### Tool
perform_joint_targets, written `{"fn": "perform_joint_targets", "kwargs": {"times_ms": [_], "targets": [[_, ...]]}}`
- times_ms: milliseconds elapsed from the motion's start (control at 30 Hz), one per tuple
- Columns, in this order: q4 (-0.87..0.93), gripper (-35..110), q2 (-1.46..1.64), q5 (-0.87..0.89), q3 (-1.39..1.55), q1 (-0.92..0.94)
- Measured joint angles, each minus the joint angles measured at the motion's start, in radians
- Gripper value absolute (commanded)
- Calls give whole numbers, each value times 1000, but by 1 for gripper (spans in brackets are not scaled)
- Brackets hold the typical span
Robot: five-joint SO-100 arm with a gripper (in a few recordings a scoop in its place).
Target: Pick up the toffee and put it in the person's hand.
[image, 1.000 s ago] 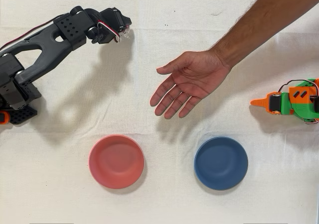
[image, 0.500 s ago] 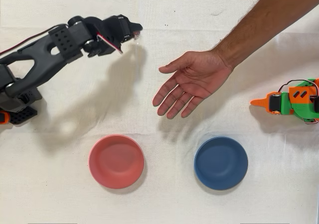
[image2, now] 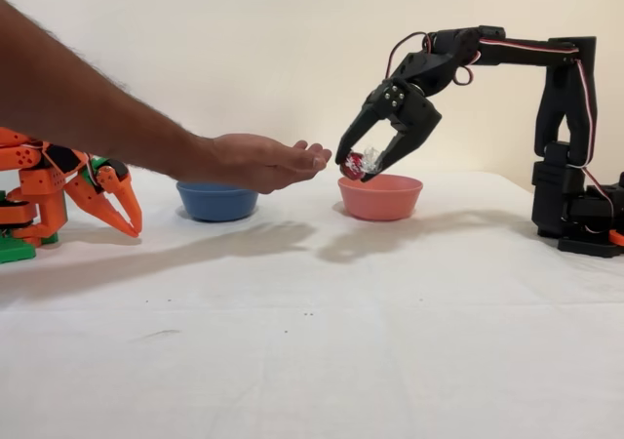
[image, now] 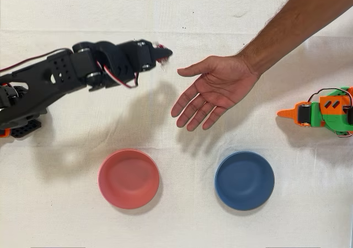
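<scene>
A pink bowl (image: 129, 178) and a blue bowl (image: 244, 180) sit on the white counter (image: 182, 226), both nearer the bottom edge in the overhead view than the arms, and nothing lies between the black arm's hand (image2: 360, 170) and the person's hand (image: 212, 91). An idle orange arm (image: 322, 113) rests at the right edge in the overhead view. The fixed view shows the height: the black hand hangs above the counter, in front of the pink bowl, level with the open palm and just beside its fingertips. It grips the toffee (image2: 358, 163), dark red in crinkled clear wrap, between its fingers.
</scene>
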Motion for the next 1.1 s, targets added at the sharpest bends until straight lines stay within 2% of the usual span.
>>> {"fn": "perform_joint_targets", "kwargs": {"times_ms": [667,1100], "targets": [[-63,13,-71,-54,-155,153],[-247,13,-167,-26,-163,153]]}}
